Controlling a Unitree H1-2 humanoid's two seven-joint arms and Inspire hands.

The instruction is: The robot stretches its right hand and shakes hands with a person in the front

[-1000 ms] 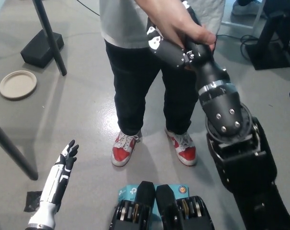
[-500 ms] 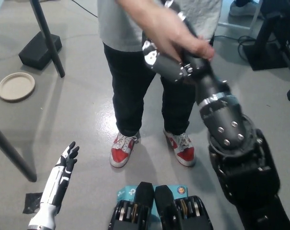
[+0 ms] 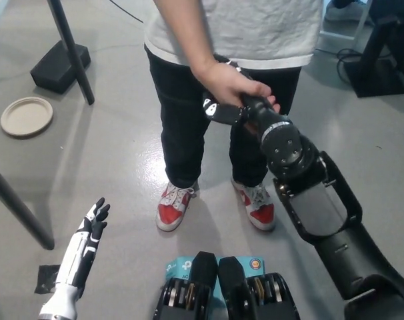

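The black right arm point(image 3: 309, 193) reached up and forward from the lower right, and the right hand point(image 3: 230, 110) was clasped by the person's hand point(image 3: 232, 85), which came down from above and wrapped over it, so that only the near side of the robot's fingers point(image 3: 213, 109) showed beneath the person's knuckles. The person's hand was closed on the right hand, and the two were in full contact in front of the person's thighs. The person point(image 3: 229, 40) stood directly in front of the robot, wearing a light grey shirt point(image 3: 255, 30), black trousers point(image 3: 182, 120) and red and white shoes point(image 3: 172, 207), both feet flat on the grey floor point(image 3: 109, 153). The white left hand point(image 3: 89, 230) rested low at the lower left, well apart from the handshake, with its dark fingers spread and holding nothing. On the floor at the far left lay a round beige plate point(image 3: 26, 116), and beyond it a dark block point(image 3: 59, 65) sat beside a slanting black pole point(image 3: 72, 53). Another dark bar point(image 3: 15, 203) crossed the left edge.
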